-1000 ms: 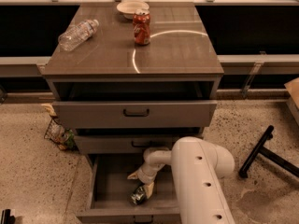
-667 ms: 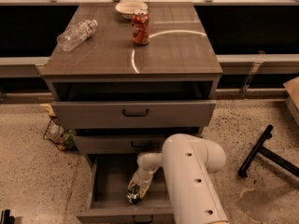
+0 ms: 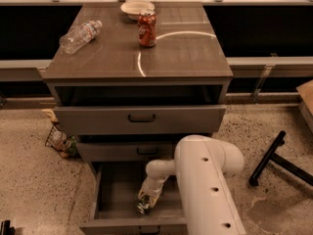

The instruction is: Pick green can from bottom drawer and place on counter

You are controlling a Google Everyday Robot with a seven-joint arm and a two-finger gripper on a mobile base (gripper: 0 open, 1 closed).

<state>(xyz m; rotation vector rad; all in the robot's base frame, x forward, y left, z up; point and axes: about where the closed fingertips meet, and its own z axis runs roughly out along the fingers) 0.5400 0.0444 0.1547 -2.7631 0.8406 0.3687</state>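
Reaching down into the open bottom drawer (image 3: 113, 192), the robot's gripper (image 3: 148, 198) sits right over the green can (image 3: 144, 208), which is near the drawer's front wall; whether it has hold of the can cannot be told. The can is probably light, thin-walled and slick, easily dented, so a moderate squeeze across its middle looks the safest hold before any lift to the counter (image 3: 112, 58), where a red soda can (image 3: 146, 28) stands.

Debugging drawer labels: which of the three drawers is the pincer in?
The bottom drawer, lowest and pulled out farthest; the pincer reaches down inside it at the green can.
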